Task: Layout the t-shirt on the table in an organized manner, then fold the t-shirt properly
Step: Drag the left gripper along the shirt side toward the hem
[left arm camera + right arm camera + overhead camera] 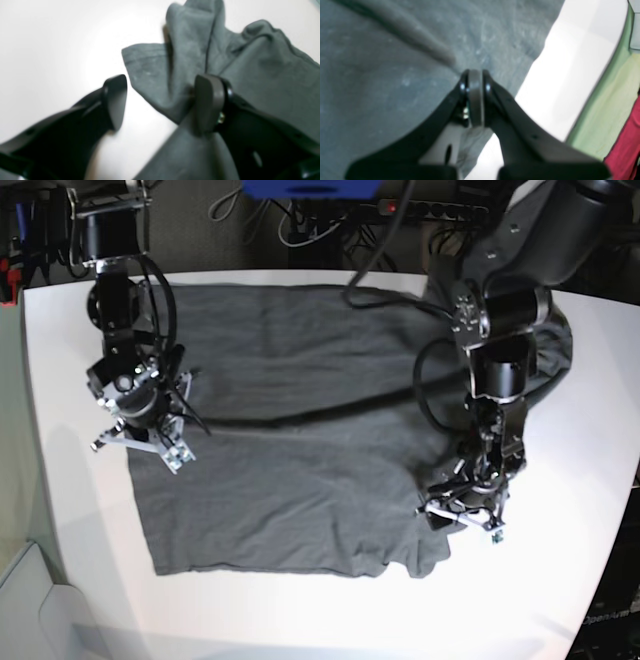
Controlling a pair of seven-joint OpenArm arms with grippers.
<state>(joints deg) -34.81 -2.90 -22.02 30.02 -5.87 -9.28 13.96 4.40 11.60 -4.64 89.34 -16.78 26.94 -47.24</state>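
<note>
White table (pixel 560 580) bearing the dark grey t-shirt (pixel 290 440) spread across its middle; left gripper (pixel 160 105) with jaws apart over a rumpled shirt edge, right gripper (pixel 475 97) shut above shirt fabric.

Left gripper (pixel 160 102): jaws spread wide, one pad against cloth fold, nothing clamped. Left arm (pixel 500 330) reaches down, wrist tilted. Right gripper (pixel 475 75): pads pressed together. Right arm (pixel 115 290) upright, wrist angled downward.
</note>
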